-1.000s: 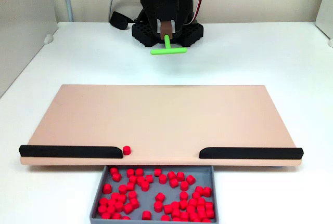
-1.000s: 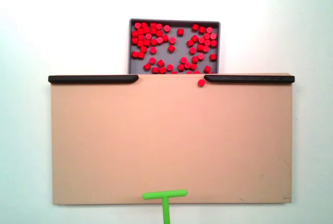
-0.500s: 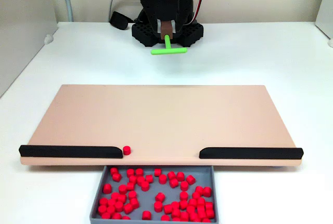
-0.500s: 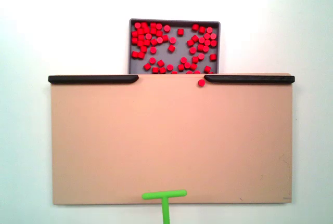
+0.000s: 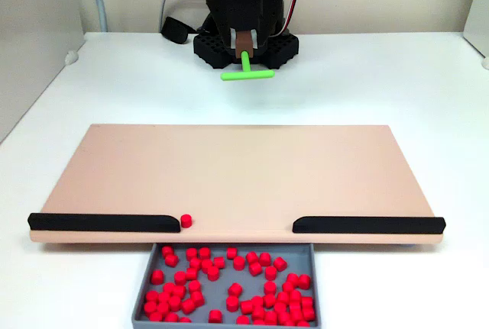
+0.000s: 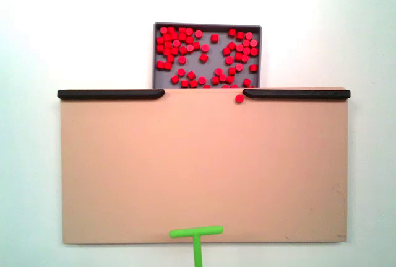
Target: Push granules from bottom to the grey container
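Red granules [image 6: 207, 56] are seen heaped in the grey container [image 5: 141, 298], which is tucked under the gap-side edge of the beige board [image 6: 204, 161] on the white tabletop [image 5: 382, 77]. One stray granule [image 5: 186, 220] is left on the board, touching the end of a black bar [image 5: 103, 223] beside the gap. The green T-shaped pusher [image 5: 247, 72] is held clamped by the fingers [image 5: 244, 43], well apart from it. The task is judged nearly done.
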Controlling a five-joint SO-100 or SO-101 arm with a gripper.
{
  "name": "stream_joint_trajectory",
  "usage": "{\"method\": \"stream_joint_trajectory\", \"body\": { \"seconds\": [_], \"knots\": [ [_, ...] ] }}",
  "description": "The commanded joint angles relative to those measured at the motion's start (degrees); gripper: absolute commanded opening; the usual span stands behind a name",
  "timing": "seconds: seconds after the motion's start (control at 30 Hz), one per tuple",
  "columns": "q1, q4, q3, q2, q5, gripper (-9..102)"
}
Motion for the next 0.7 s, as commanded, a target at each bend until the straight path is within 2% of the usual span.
{"method": "stream_joint_trajectory", "body": {
  "seconds": [0.0, 0.67],
  "knots": [
    [0.4, -0.3, -1.9, 0.4, 0.7, 0],
    [0.7, -0.3, -2.7, -0.8, 1.4, 0]
  ]
}}
